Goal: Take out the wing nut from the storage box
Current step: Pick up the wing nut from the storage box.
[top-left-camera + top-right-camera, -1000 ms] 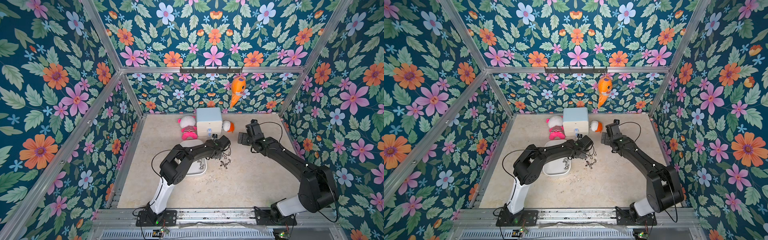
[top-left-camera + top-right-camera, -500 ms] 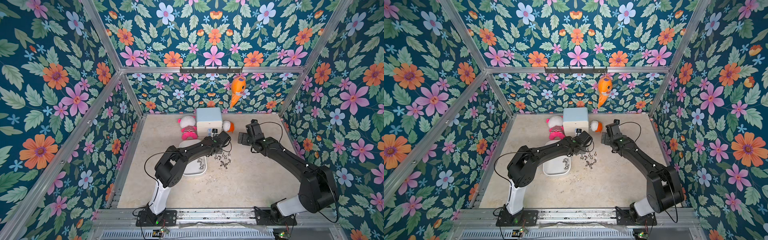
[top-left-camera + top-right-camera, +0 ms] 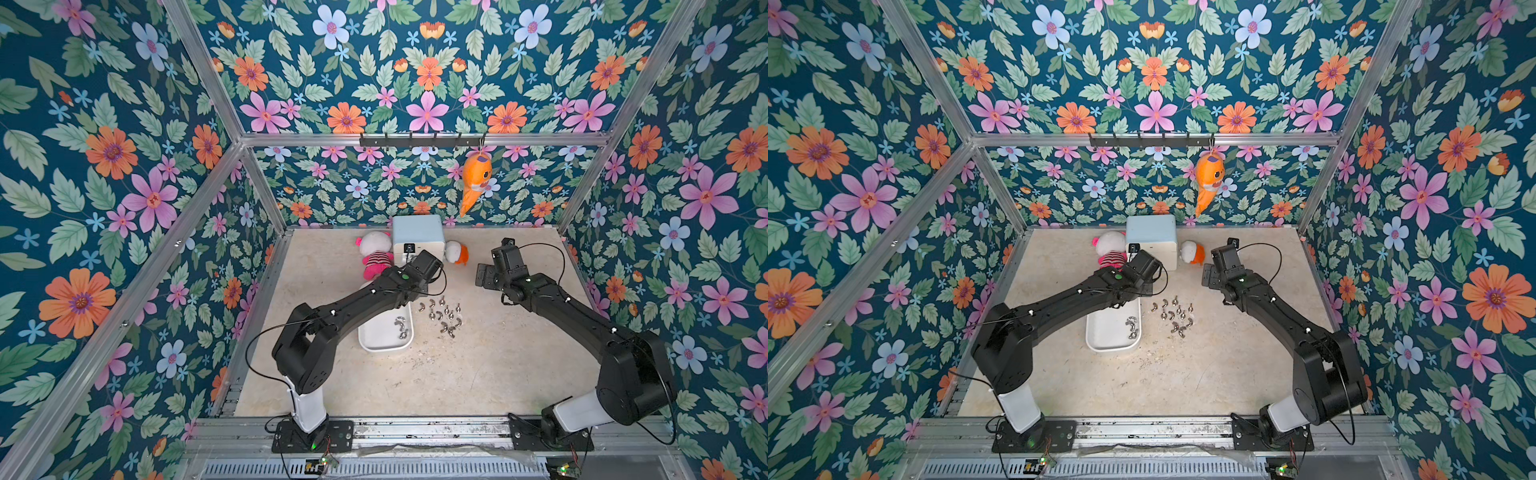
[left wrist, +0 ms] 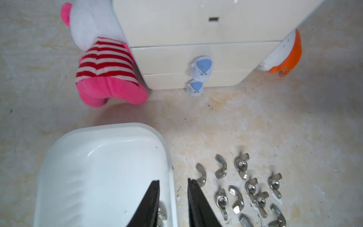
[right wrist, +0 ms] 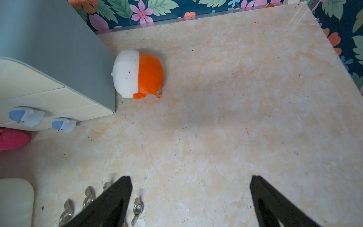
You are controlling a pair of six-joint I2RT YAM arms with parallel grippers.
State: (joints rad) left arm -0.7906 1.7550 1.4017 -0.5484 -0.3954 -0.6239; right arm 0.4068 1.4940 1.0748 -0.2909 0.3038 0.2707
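over the storage box (image 4: 110, 125) rim, left gripper (image 4: 173, 180) narrow and empty, right gripper (image 5: 190, 177) wide; wing nuts (image 4: 251, 188) beside, cabinet (image 4: 167, 59) beyond

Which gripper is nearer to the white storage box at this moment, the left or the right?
Left. The left gripper hangs over the rim of the storage box; the right gripper is apart, beyond the wing nuts lying on the table.
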